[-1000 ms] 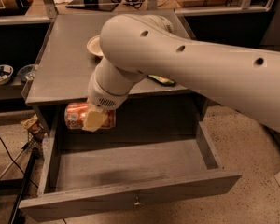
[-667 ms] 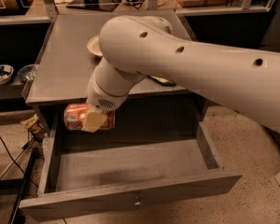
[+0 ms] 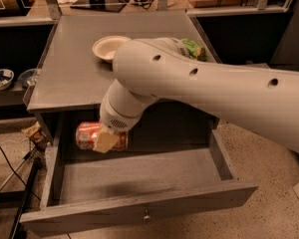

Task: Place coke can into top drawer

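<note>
One pale finger of the gripper [image 3: 107,140] lay across the front of the small red soda can with white markings [image 3: 84,135]. I read the pincer as closed on the can, its second finger hidden behind. The can lay on its side, held above the back left part of the wide, shallow grey wooden drawer [image 3: 139,207]. The drawer stood pulled out, with its small metal knob [image 3: 146,214] at the middle of the front panel. I could not tell whether the can touched the drawer floor. The thick white arm [image 3: 214,96] reached in from the right over the grey cabinet top [image 3: 70,78]. On that top sat a shallow white bowl [image 3: 108,46] and, behind the arm, a green snack bag [image 3: 193,48].
</note>
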Action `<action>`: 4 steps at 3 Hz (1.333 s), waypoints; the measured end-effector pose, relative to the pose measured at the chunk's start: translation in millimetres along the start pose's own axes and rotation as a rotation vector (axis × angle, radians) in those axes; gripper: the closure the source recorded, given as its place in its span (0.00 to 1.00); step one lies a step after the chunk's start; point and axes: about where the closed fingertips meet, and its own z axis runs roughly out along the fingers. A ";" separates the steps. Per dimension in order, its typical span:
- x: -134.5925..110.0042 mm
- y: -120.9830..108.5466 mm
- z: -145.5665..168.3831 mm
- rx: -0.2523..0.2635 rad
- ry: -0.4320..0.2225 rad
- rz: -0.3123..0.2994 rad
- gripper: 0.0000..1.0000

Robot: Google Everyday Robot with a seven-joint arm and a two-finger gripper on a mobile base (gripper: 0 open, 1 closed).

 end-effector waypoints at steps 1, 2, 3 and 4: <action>22.1 11.8 21.2 -0.030 0.017 0.051 1.00; 22.1 11.8 21.2 -0.030 0.017 0.051 1.00; 21.7 15.2 38.8 -0.020 0.025 0.082 1.00; 28.1 12.5 84.6 -0.001 0.053 0.134 1.00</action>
